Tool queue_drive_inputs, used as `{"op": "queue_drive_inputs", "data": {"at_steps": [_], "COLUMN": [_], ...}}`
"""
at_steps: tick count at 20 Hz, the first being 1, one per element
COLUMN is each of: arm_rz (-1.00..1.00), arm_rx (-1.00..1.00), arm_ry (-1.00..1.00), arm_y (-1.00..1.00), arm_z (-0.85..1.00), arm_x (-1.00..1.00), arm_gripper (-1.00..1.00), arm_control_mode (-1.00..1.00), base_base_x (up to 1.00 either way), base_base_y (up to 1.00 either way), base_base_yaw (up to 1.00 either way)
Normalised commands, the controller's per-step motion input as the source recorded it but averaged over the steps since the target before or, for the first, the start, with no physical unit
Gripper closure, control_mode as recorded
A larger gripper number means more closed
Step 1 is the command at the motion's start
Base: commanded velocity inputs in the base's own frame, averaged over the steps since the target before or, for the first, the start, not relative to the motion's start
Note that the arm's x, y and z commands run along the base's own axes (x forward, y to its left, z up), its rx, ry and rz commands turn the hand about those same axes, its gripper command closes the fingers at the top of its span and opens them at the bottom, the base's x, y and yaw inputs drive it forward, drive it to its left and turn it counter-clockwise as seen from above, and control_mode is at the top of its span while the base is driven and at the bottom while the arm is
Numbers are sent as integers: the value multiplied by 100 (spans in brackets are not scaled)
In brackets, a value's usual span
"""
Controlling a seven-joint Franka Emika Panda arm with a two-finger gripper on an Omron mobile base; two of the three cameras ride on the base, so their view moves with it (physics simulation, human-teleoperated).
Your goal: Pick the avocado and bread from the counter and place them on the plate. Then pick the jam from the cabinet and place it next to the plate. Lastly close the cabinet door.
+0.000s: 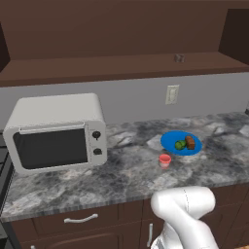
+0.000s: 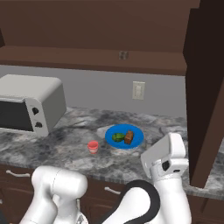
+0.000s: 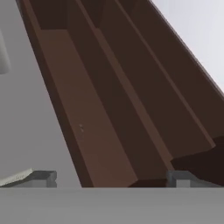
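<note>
Nearest the base cameras, the white arm (image 2: 168, 175) bends up at the worktop's near edge. Its jaws stand spread wide with nothing between them, the two dark fingertips (image 3: 43, 178) well apart in the hand view, which looks along the cabinet's long shelf.

On the plate (image 1: 170, 141) sit the avocado (image 1: 180, 145) and the bread (image 1: 190, 142), side by side and touching, avocado to the left. The bread's long axis runs near to far (slightly slanted in the right base view). The jam (image 1: 165, 161) stands upright on the worktop (image 1: 121, 170) just near and left of the plate, red lid up, apart from its rim.

Above, the cabinet (image 1: 121, 65) is open, a small grey item (image 1: 179, 58) on its shelf. The cabinet door (image 2: 205, 96) stands swung out at the right. A white microwave (image 1: 56, 131) sits far left on the worktop.
</note>
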Motion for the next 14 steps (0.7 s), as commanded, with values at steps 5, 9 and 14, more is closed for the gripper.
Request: {"op": "queue_drive_inputs", "data": {"at_steps": [5,9,14], "arm_rz": [6,10,17], "arm_rx": [0,0,0], "arm_ry": [0,0,0], "arm_y": [-18,-8,0], "arm_z": [0,0,0], "arm_x": [-14,-9,0], "arm_gripper": [-100,-100,-100], "arm_control_mode": [-100,-100,-100], "base_base_x": [0,0,0], "base_base_y": [0,0,0], "base_base_yaw": [0,0,0]}}
